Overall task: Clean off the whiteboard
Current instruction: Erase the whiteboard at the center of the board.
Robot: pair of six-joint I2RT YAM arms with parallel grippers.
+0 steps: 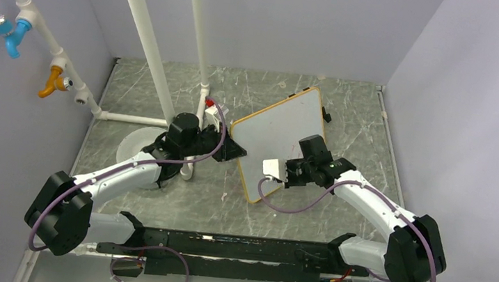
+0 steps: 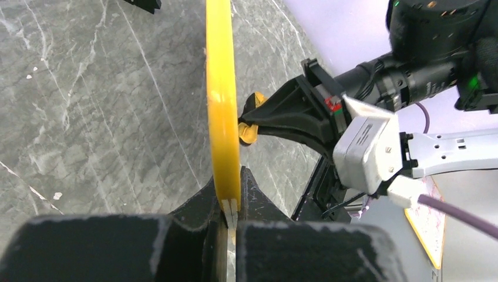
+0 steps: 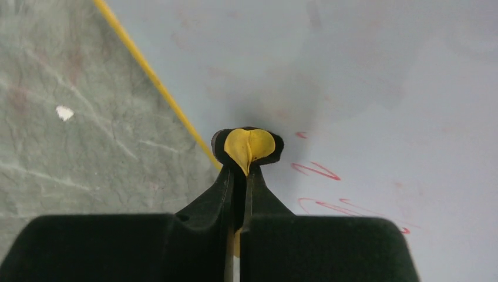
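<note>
While one white rectangular whiteboard (image 1: 279, 131) with a thin yellow-orange frame is held tilted mid-table over the grey marble-patterned tabletop (image 1: 358, 110), your left gripper (image 2: 231, 207) is clamping its frame edge. Your right gripper (image 3: 238, 176) is pinching one small yellow pad (image 3: 249, 144) down at the white surface, beside unreadable red scrawl (image 3: 317, 171).

I count one whiteboard (image 1: 276, 126) over my one worktop (image 1: 353, 124). Two arms (image 1: 117, 176) are in view, so two claws: one left claw (image 2: 232, 197) and one right claw (image 3: 241, 173). There is one small yellow pad (image 3: 249, 144) and one round white disc (image 1: 131, 144). Two white poles (image 1: 147, 39) rise from the worktop. One wall pipe (image 1: 42, 35) carries two coloured fittings: one blue fitting (image 1: 13, 32) and one orange fitting (image 1: 52, 83). There are several red strokes (image 3: 317, 171), too faint for an exact count.
</note>
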